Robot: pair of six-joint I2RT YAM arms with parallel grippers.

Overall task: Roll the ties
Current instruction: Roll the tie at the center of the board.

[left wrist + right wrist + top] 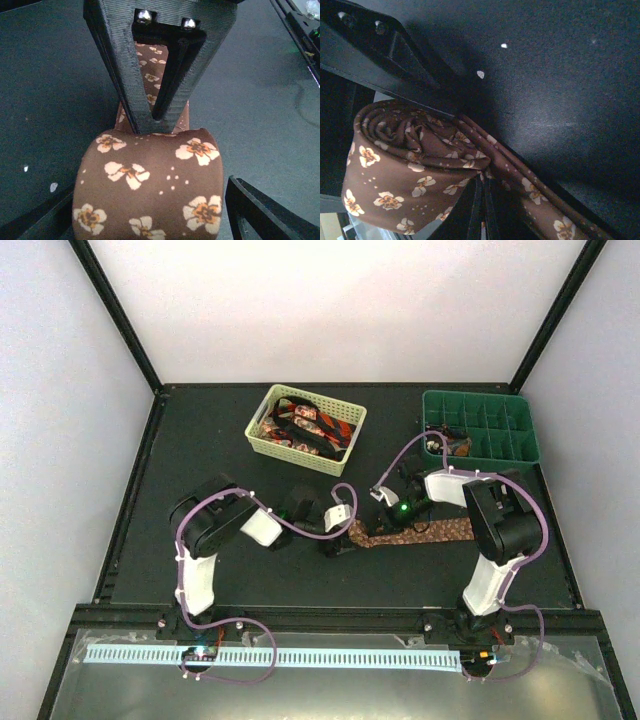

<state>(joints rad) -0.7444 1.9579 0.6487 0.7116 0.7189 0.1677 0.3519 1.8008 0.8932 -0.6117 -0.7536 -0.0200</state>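
Brown cloth: the flowered tie lay on the bench, one end wound into a fat roll.
Left tool: spread wide, flanking the roll, clamping nothing.
Right tool: fingers drawn to a point on the strip behind.
Risk: unclamped, the coil looked liable to spring loose or skew sideways.
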